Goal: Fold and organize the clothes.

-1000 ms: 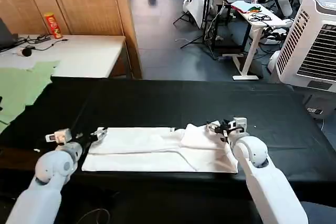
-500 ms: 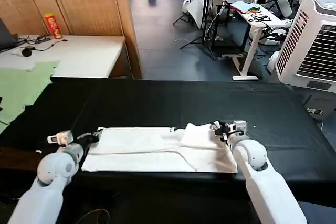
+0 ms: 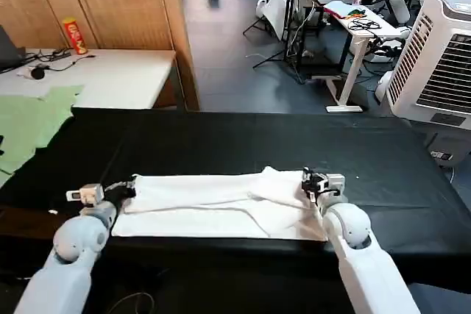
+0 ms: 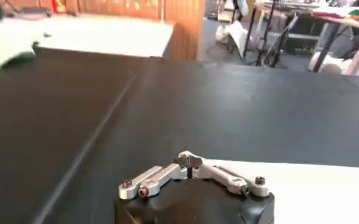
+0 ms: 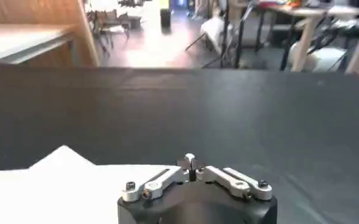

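t-shirt (image 3: 221,204) lies folded lengthwise on black surface (image 3: 257,141), left hand (image 3: 125,191) and right hand (image 3: 307,182) at its ends (grip state cannot be told).

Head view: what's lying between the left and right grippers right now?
The white T-shirt, folded into a long band on the black table, spans the whole stretch from the left gripper to the right gripper, as the head view shows.

Head overview; 2 low wrist close-ups
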You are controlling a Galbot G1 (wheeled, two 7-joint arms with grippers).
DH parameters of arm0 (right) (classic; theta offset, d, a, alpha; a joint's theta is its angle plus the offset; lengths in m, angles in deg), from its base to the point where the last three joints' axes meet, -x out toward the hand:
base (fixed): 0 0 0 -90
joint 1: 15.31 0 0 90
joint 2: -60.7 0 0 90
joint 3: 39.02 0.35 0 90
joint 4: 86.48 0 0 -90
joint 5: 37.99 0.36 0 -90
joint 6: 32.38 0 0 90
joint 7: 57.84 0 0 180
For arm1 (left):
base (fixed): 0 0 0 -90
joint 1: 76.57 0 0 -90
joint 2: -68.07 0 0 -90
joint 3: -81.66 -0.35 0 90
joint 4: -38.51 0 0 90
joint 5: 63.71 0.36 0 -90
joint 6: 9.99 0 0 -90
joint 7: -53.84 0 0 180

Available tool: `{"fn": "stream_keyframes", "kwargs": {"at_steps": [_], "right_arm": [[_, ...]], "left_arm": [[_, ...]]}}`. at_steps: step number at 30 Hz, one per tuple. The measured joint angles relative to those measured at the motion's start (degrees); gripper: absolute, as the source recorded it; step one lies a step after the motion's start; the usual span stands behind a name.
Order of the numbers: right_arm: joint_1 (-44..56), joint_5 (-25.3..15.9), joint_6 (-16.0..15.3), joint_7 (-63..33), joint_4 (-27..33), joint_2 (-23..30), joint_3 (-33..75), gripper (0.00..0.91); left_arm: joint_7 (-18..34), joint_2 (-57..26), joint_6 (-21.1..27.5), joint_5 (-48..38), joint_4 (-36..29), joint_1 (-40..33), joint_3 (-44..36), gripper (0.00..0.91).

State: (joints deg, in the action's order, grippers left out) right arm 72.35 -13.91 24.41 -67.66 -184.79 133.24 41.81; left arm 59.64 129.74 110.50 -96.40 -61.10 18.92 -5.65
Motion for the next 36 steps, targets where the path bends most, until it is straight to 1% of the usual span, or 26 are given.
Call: {"fn": "stream_keyframes", "kwargs": {"at_steps": [1,5,8,16,21,26,31,36], "right_arm": [[0.3,0.1,-0.2,0.2,-0.3,-0.1,0.2,0.878],[1.3,0.4,-0.6,0.7,-1.6,-0.7,0.9,0.878],[2.4,1.4,-0.9,1.0,-3.1,-1.6,1.8,0.878],[6.6,3.3,-1.7,0.8,-9.4,-3.1,4.5,0.878],[9.2,4.2,-1.8,0.8,-13.4,-3.2,6.2,0.878],[10.9,4.5,-1.9,0.8,-16.1,-3.2,6.7,0.878],[11.8,4.6,-1.9,0.8,-17.5,-3.3,7.0,0.878],[12.1,4.7,-1.9,0.9,-18.1,-3.3,7.1,0.878]], "left_arm": [[0.0,0.0,-0.3,0.3,0.0,0.0,0.0,0.878],[-0.1,-0.1,-1.5,1.2,0.1,0.0,0.0,0.878],[-0.1,-0.6,-2.1,1.2,0.0,0.1,0.5,0.878],[0.3,-2.5,-2.0,-0.6,-1.9,1.4,2.5,0.878],[1.2,-1.6,-1.3,-5.7,-6.4,5.5,4.9,0.878],[1.2,0.2,-2.2,-4.8,-10.3,10.5,5.8,0.878],[1.0,1.9,-3.4,-3.7,-12.2,13.7,5.9,0.878],[0.9,3.4,-4.0,-2.9,-11.9,15.2,5.8,0.878]]}}
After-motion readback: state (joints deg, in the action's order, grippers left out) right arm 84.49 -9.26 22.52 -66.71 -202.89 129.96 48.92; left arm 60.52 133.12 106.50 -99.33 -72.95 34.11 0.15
